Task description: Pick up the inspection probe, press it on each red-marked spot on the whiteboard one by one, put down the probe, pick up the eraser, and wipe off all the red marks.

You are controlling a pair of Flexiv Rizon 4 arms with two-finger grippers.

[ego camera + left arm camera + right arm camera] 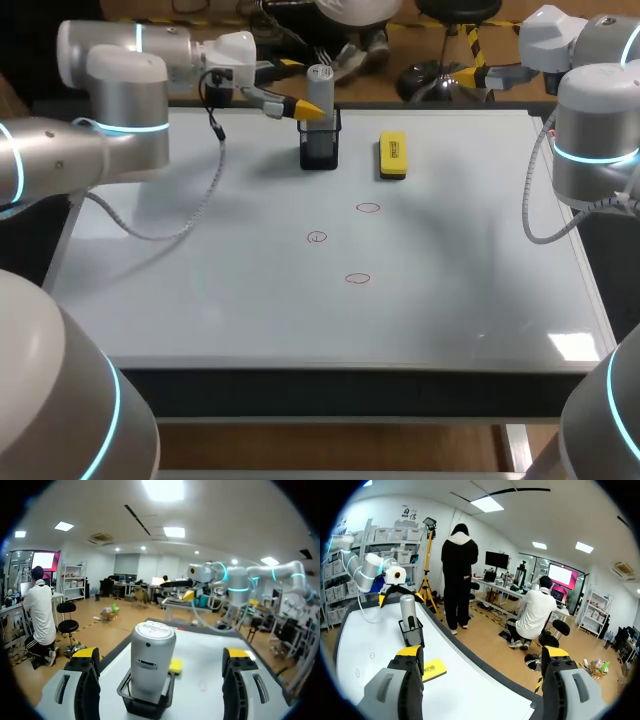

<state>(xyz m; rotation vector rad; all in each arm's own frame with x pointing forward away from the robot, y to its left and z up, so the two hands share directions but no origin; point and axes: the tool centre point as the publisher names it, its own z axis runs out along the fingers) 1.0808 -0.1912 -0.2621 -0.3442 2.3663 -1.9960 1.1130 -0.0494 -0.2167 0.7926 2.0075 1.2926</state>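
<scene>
Where the head view leaves your left gripper (306, 110) overlapping the inspection probe (320, 88) so that contact cannot be judged, the left wrist view shows its fingers spread, with gaps either side of the probe, which stands upright in the black mesh holder (320, 150) near the far edge of the whiteboard (200, 300). Only the head view shows all three red marks (357, 279) and the whole yellow eraser (392, 156) just beside the holder; the left wrist view hides most of the eraser behind the holder. Your right gripper (482, 662) hangs released, well apart from the probe and the eraser.
</scene>
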